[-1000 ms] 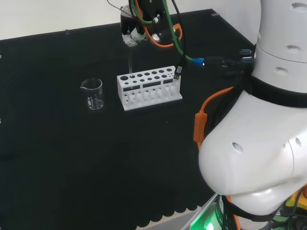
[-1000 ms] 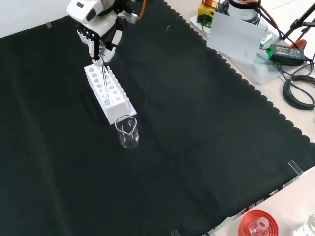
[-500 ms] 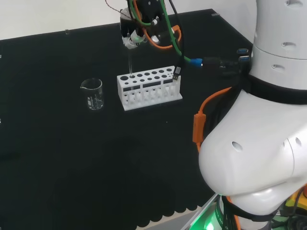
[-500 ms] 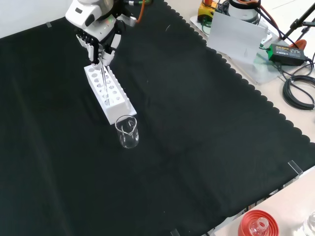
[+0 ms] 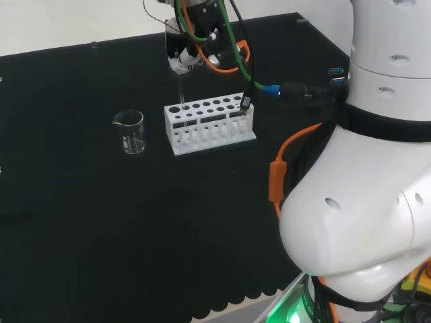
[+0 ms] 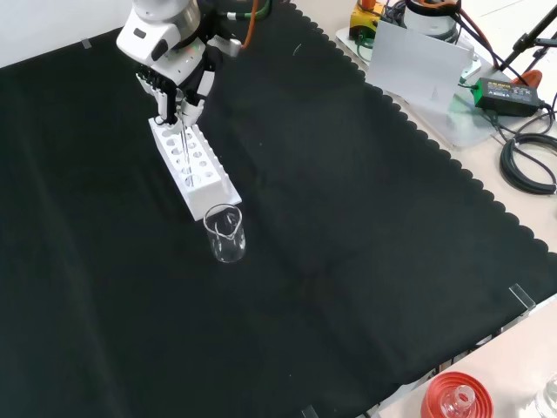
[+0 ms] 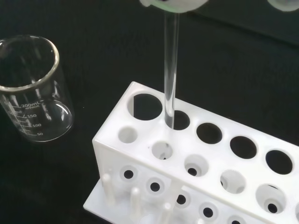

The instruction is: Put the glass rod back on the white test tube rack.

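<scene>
The white test tube rack [image 5: 210, 125] stands on the black cloth, with a long row of holes on top. The hand [image 5: 183, 56] hovers above the rack's left end in the head view, its fingers curled round the top of the glass rod [image 5: 181, 89]. The rod hangs almost upright. In the wrist view the rod [image 7: 170, 74] reaches down to the mouth of the second large hole from the end of the rack [image 7: 211, 161] nearest the beaker. From the front, the hand [image 6: 177, 77] sits over the rack's [image 6: 195, 167] far end, holding the rod [image 6: 181, 144].
An empty glass beaker [image 5: 130, 132] stands just left of the rack in the head view, nearer than the rack as the beaker [image 6: 225, 233] in the front view, and close by as the beaker [image 7: 32, 88] in the wrist view. Cables and boxes [image 6: 487, 87] lie beyond the cloth's scalloped edge.
The hand has come down slightly with the rod. The rod's lower end stays over the rack's left-end holes. Rack and beaker have not moved.
</scene>
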`<action>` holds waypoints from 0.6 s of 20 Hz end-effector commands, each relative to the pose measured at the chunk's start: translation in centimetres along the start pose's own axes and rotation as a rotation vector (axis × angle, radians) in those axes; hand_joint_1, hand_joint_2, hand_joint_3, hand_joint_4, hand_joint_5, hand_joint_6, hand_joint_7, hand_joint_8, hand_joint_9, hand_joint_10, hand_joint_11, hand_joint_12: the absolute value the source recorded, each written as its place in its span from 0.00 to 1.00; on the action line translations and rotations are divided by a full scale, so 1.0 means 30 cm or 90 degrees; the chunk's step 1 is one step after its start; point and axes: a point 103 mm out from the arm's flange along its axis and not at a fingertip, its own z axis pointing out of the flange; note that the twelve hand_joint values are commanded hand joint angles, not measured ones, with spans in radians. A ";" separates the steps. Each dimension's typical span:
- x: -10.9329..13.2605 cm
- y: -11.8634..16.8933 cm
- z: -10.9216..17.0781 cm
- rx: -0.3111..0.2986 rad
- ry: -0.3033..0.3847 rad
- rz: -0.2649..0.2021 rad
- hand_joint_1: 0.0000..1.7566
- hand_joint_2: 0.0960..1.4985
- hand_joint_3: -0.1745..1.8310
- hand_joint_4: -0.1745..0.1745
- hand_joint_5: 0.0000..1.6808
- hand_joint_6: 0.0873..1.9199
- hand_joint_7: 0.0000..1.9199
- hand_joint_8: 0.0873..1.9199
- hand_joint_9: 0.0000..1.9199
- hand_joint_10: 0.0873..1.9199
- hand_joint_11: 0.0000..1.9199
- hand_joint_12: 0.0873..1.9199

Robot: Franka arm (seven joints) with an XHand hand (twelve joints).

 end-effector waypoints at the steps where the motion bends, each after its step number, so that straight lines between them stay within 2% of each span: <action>1: 0.011 0.016 0.020 0.007 0.000 -0.002 0.75 0.67 0.00 0.00 0.75 0.19 0.84 0.00 0.85 0.24 0.81 0.44; 12: -0.004 0.014 0.048 0.017 0.013 0.006 0.75 0.67 0.00 0.03 0.75 0.19 0.84 0.00 0.84 0.24 0.81 0.44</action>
